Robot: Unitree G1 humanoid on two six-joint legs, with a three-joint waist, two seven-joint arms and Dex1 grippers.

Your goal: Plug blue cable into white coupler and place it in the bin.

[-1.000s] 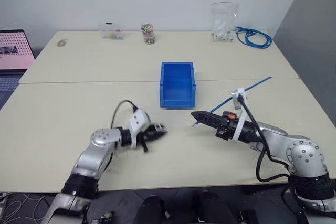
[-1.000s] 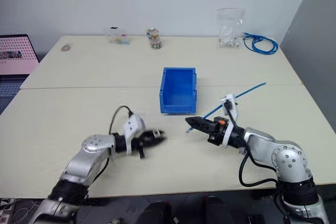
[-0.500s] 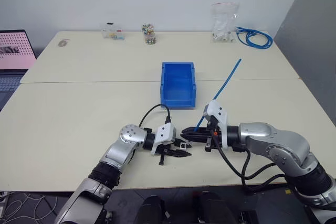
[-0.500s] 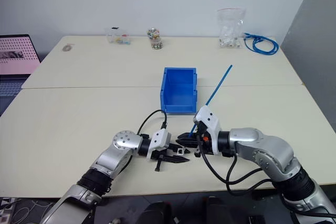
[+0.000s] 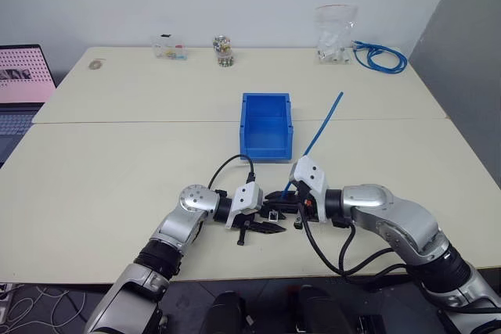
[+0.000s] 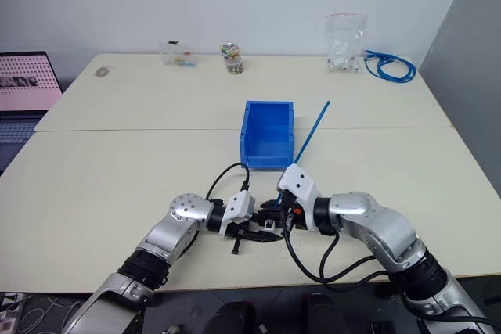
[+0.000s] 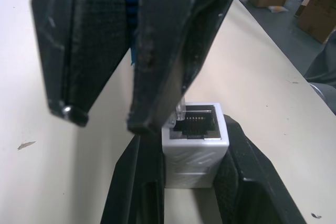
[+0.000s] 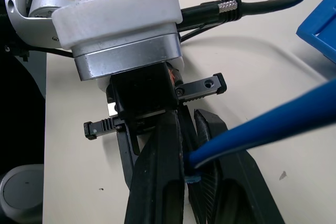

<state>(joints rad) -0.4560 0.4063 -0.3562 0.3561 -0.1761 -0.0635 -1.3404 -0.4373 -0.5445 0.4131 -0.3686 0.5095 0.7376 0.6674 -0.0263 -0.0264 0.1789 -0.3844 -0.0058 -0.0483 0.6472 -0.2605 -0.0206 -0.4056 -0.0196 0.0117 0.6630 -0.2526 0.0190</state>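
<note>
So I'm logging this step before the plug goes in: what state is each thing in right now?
Coupler: clamped in the left claw, socket open and empty, facing the plug.
Cable: gripped by the right claw near its plug, tip at the socket's rim, not seated; the rest angles up over the table.
Bin: upright, empty.
Left claw: shut on coupler.
Right claw: shut on cable.
</note>
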